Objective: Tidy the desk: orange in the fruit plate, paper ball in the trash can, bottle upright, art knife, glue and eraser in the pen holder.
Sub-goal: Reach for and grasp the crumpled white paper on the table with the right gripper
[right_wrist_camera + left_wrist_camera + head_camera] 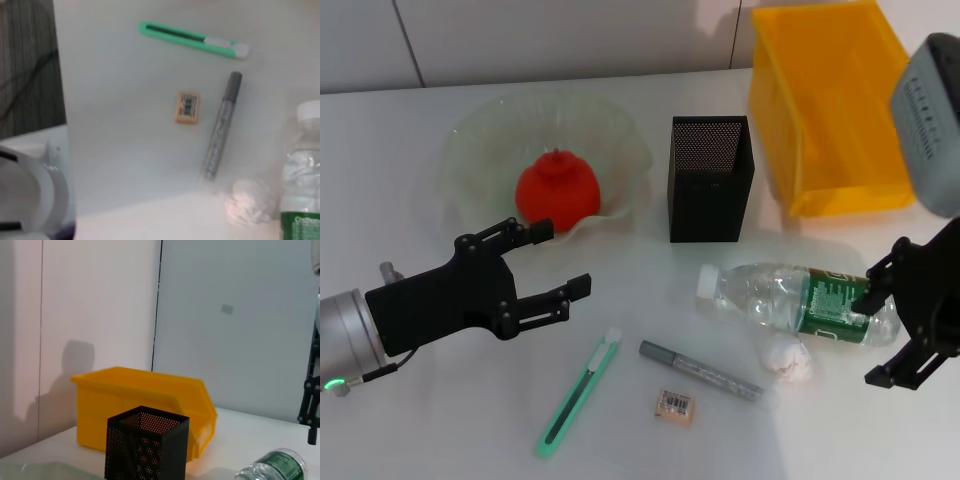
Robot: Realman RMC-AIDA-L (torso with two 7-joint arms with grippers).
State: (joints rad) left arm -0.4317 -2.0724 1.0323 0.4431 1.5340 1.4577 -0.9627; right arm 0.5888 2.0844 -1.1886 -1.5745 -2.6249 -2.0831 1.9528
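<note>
While the left hand (548, 262) hovers with fingers spread wide just in front of the fruit plate (470, 150), one orange (556, 190) sits inside that plate. The right hand (892, 325) is also open, its fingers beside the base of the one bottle (800, 298), which lies on its side on the bench (420, 420). One paper ball (788, 358) touches the bottle. Nearby lie one grey glue pen (700, 370), one eraser (675, 405) and one green art knife (578, 393). One pen holder (710, 178) stands beside one trash can (830, 105).
</note>
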